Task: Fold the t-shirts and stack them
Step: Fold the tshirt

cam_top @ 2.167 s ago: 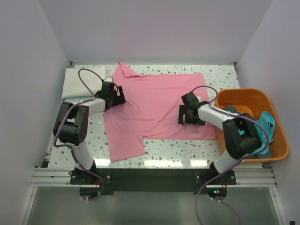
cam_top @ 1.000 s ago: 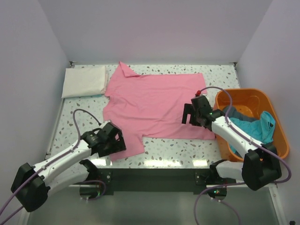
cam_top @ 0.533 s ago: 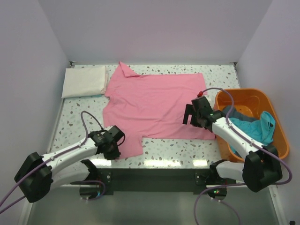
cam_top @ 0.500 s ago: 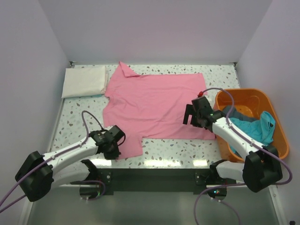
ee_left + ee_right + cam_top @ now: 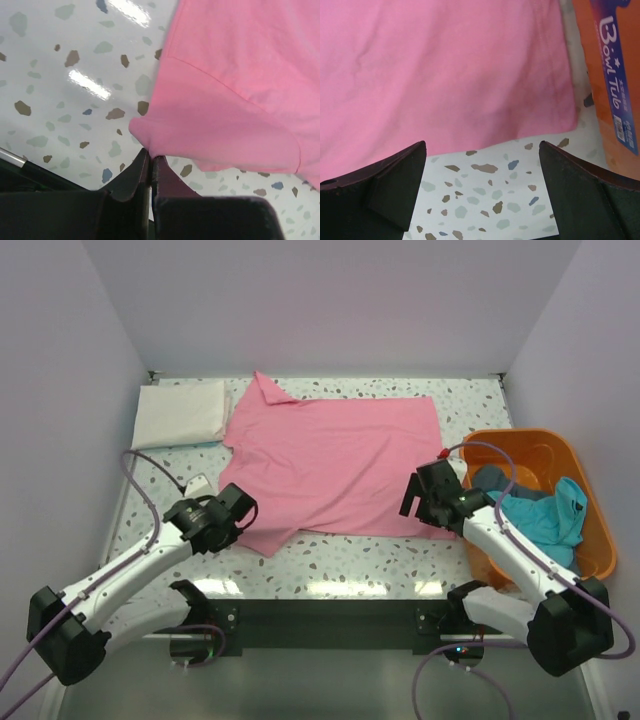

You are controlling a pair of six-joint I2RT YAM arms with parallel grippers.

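Note:
The pink t-shirt [image 5: 335,465] lies spread across the middle of the table. My left gripper [image 5: 238,510] is shut on its near left sleeve. In the left wrist view the pink cloth [image 5: 235,85] bunches at the closed tips of that left gripper [image 5: 151,156], lifted off the table. Over the shirt's near right hem my right gripper [image 5: 415,498] stands open. In the right wrist view the right gripper [image 5: 481,145] holds nothing, with bare table between its fingers below the pink hem [image 5: 445,65]. A folded white t-shirt [image 5: 180,412] rests at the back left. Teal [image 5: 545,515] and grey [image 5: 490,478] t-shirts lie in the basket.
The orange plastic basket [image 5: 520,437] stands at the right edge, its wall [image 5: 605,75] close beside my right gripper. Walls enclose the table on the left, back and right. A strip of speckled tabletop [image 5: 350,560] runs along the near edge.
My left gripper closed on the near left sleeve and carried it up and away from the near edge. The right gripper drifted slightly toward the near right, still open.

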